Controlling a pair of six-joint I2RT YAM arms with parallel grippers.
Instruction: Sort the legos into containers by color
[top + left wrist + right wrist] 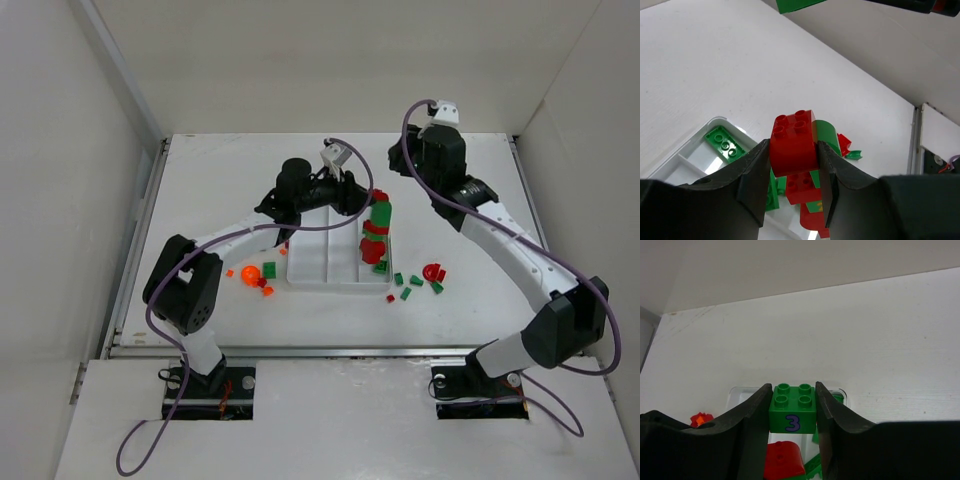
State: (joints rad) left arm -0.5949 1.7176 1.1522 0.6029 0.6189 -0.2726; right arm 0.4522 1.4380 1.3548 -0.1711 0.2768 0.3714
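A fixed camera high behind the near edge looks down over the whole table (pixel 220 190); the two wrist cameras sit close and low, looking across it. All three catch the white tray (pixel 307 255).

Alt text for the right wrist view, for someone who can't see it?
The right end effector grips a green four-stud brick printed with a purple 3. A red piece shows beneath it, with the white tray's rim behind.

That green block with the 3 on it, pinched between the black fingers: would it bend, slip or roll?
Probably stiff: the green block shows crisp square edges while squeezed by the right gripper. Its smooth sides might slide if that squeeze loosens. Boxy and flat-sided, it seems unlikely to roll.
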